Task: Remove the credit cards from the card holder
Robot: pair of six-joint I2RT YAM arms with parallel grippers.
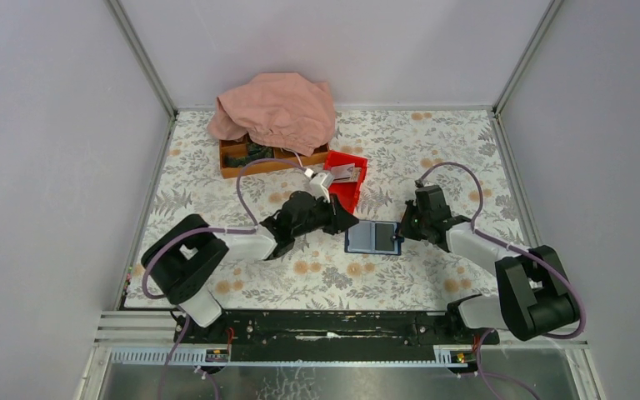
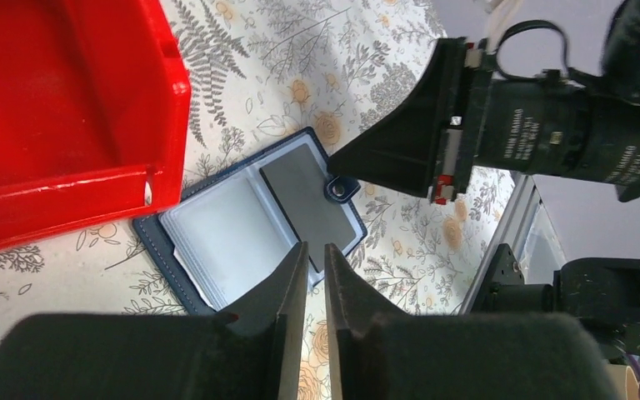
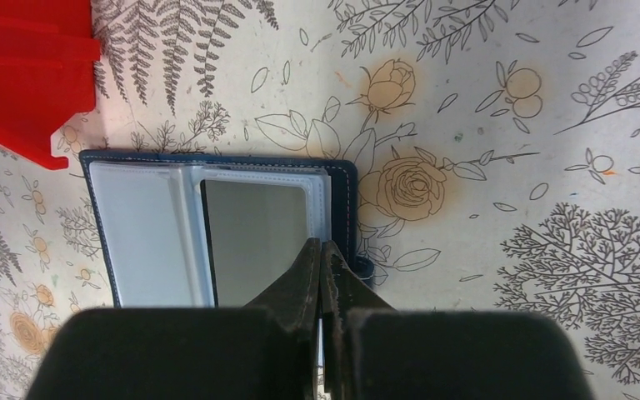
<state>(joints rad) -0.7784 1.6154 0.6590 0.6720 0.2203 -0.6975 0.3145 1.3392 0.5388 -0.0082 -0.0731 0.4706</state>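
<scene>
Right wrist view: no legible writing; right gripper (image 3: pixel 322 258), clenched, presses card holder (image 3: pixel 146 237)'s edge; left gripper (image 2: pixel 317 262), out of this view, nearly closed, hovering beside it

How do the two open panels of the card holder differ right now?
On the card holder, the panel nearer the red bin shows a pale, seemingly empty sleeve; the other shows a dark grey card. The right gripper sits at the dark panel's edge, jaws shut. Both panels lie flat, navy-bordered.

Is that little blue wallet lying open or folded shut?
Open: the card holder lies spread flat, both inner pockets showing, a dark card in one.
</scene>
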